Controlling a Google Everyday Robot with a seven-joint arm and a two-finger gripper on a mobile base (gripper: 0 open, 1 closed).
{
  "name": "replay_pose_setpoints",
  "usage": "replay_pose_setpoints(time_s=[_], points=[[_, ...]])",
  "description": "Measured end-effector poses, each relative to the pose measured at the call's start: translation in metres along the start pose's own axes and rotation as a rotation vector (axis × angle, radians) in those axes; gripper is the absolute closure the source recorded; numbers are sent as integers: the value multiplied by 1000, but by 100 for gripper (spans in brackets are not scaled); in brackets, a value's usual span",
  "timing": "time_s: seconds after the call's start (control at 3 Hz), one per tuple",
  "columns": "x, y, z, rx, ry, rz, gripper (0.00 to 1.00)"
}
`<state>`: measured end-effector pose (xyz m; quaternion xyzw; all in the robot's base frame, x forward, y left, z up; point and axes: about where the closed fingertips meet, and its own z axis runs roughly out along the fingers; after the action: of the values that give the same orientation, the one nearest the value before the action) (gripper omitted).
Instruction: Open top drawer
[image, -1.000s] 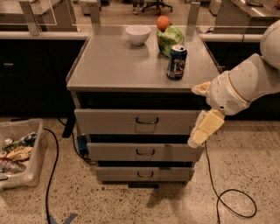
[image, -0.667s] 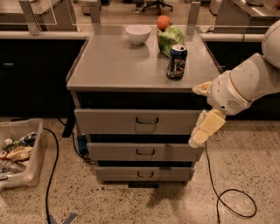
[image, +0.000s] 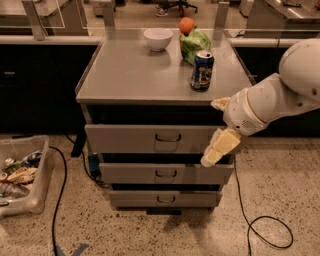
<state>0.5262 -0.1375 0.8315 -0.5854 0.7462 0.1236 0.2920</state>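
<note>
The top drawer is the widest grey front of three, just under the cabinet top, with a small dark wire handle at its centre. It sits in line with the cabinet frame, with a dark gap above it. My gripper, cream-coloured at the end of the white arm, hangs at the right end of the top drawer's front. It is well to the right of the handle and holds nothing that I can see.
Two narrower drawers lie below. On the cabinet top stand a blue can, a white bowl, a green bag and an orange fruit. A bin of litter and cables are on the floor.
My gripper has moved a little to the left, over the right end of the top drawer's front. The drawers have not moved.
</note>
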Motion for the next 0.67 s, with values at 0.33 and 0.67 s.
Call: replay_pose_setpoints(time_s=[0.33,0.67], points=[[-5,-15,33,0,-67,17,0],[-6,-17,69,-40,-134,41,0]])
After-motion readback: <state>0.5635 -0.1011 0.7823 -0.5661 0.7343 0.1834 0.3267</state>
